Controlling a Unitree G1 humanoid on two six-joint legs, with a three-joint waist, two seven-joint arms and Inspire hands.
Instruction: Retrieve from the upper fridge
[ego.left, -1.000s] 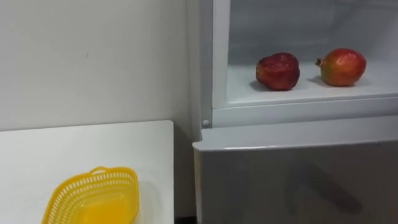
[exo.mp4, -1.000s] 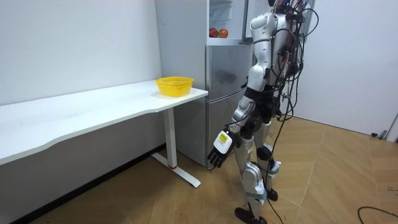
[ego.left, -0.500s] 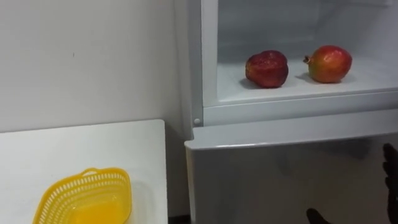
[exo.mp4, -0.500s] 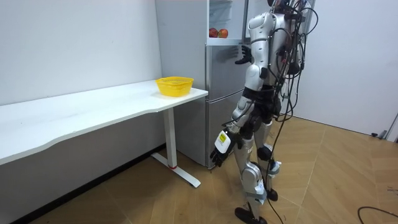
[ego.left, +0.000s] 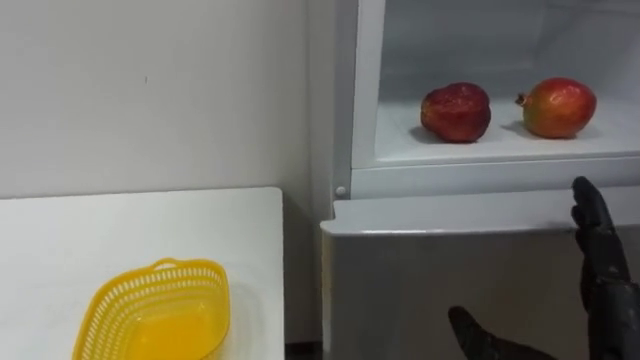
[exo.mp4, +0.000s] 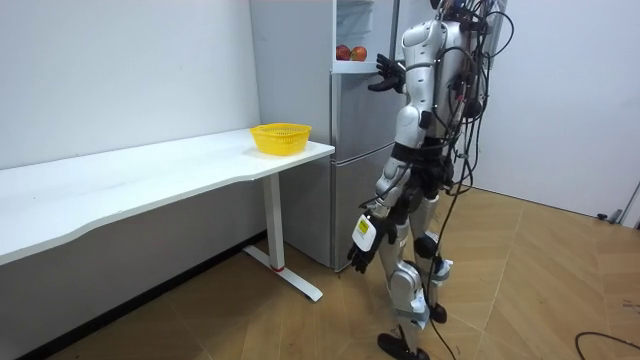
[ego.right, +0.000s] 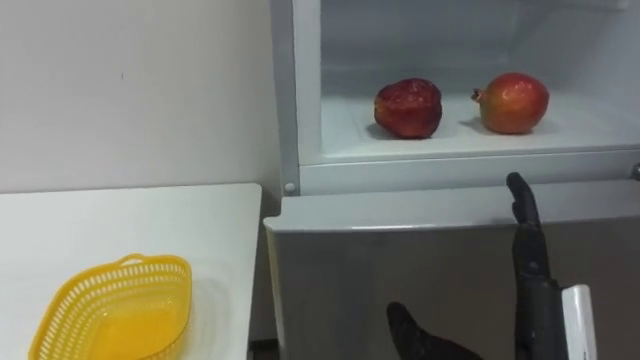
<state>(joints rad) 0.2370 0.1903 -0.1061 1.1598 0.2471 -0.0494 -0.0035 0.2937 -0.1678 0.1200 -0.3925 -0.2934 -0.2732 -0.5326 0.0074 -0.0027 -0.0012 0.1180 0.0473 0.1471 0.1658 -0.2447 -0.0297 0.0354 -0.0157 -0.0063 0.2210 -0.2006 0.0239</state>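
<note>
Two pomegranates lie on the white shelf (ego.left: 500, 146) of the open upper fridge: a dark red one (ego.left: 456, 111) on the left and an orange-red one (ego.left: 559, 107) to its right. My right hand (ego.left: 598, 250) is raised in front of the lower fridge door (ego.left: 420, 290), below the shelf and under the orange-red fruit. Its fingers are straight, the thumb is spread wide, and it holds nothing. In the room view I stand facing the fridge, right hand (exo.mp4: 385, 76) up near the shelf, left hand (exo.mp4: 361, 241) hanging relaxed beside my thigh.
A yellow mesh basket (ego.left: 115, 310) sits empty on the white table (ego.left: 120, 225) left of the fridge, near the table's right end. A white wall runs behind the table. The fridge frame (ego.left: 365, 90) stands between table and shelf.
My right hand has risen from low by my body to just under the shelf. The head camera has shifted slightly; the pomegranates and basket lie as before.
</note>
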